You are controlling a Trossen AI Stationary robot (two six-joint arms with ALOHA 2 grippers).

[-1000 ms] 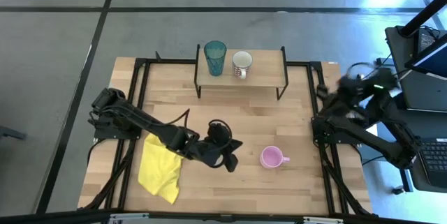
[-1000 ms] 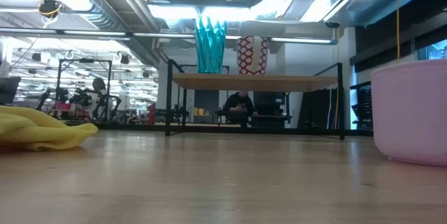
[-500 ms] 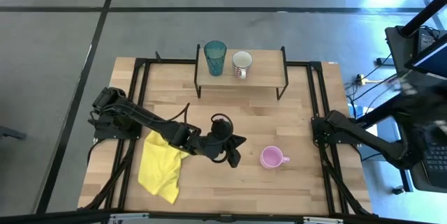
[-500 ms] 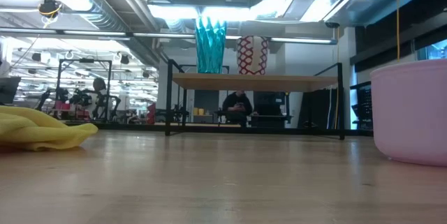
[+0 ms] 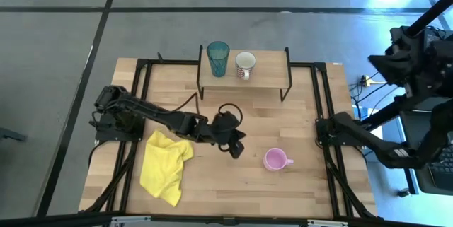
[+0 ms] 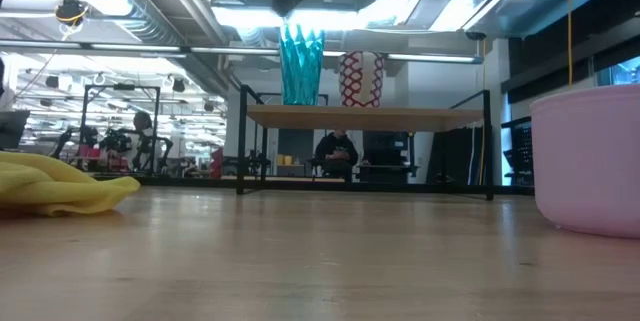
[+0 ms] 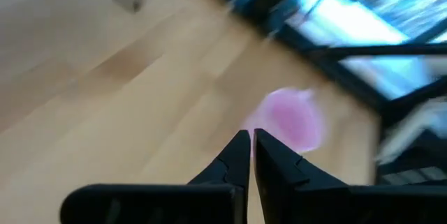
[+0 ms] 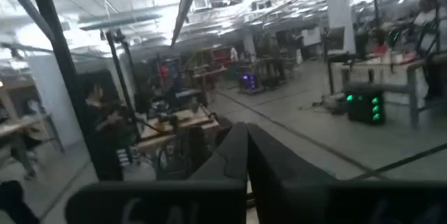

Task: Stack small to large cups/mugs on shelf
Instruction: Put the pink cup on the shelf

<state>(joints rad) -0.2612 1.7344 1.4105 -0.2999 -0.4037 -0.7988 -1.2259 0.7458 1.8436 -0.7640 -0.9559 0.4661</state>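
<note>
The teal tumbler (image 5: 218,59) and the cream-white mug (image 5: 245,64), which has a red pattern, stand upright side by side on the light-wood shelf (image 5: 272,77) at the table's far edge; both also show in the low view, tumbler (image 6: 301,64) and mug (image 6: 362,79). The pink mug (image 5: 274,160) stands upright on the tabletop, right of centre. My left gripper (image 5: 237,147) hovers just left of it, shut and empty; its wrist view shows the shut fingertips (image 7: 251,139) with the pink mug (image 7: 290,118) beyond. My right gripper (image 8: 246,137) is shut, raised beyond the table's right edge.
A crumpled yellow cloth (image 5: 165,167) lies on the table's near left, under my left arm. The shelf stands on thin black legs (image 6: 240,141). Equipment stands beyond the table's right edge (image 5: 432,78). A seated person (image 6: 338,153) shows in the room behind.
My right arm has swung up and away, from over the table's right edge to beyond it. My left gripper has moved a little toward the table's far edge, staying shut. The mugs, the tumbler and the cloth have kept still.
</note>
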